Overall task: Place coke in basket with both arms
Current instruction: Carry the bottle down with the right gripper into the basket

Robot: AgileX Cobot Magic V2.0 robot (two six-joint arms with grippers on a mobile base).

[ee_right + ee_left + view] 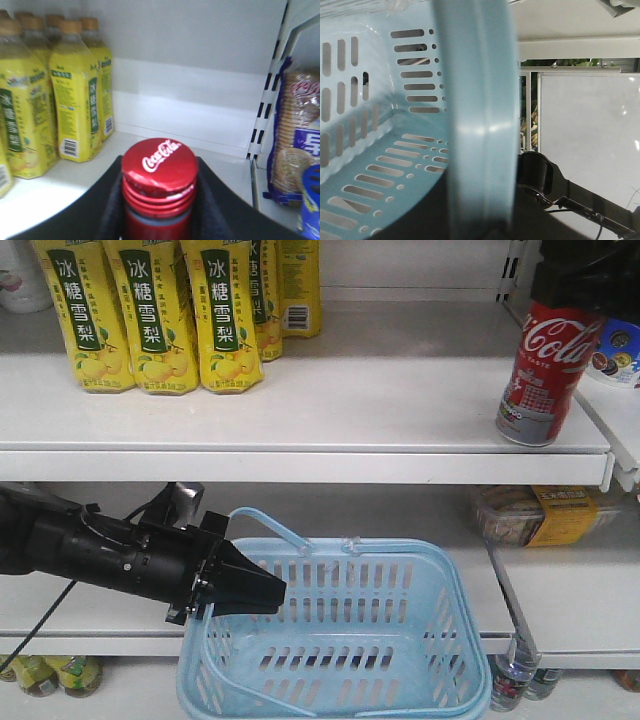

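Coke [545, 370] gripped at top, basket [420, 546] rim gripped

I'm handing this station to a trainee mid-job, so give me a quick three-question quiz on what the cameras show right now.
1. True or false: the coke bottle already lies inside the basket.
2. What is the left gripper clamped on? A) the basket's rim B) a yellow pear-drink bottle C) nothing
3. Fill in: in the right wrist view, the right gripper has its fingers on either side of the coke bottle, just below its red ____.

Key: 1 false, it is at the upper shelf's edge, tilted; 2 A; 3 cap.
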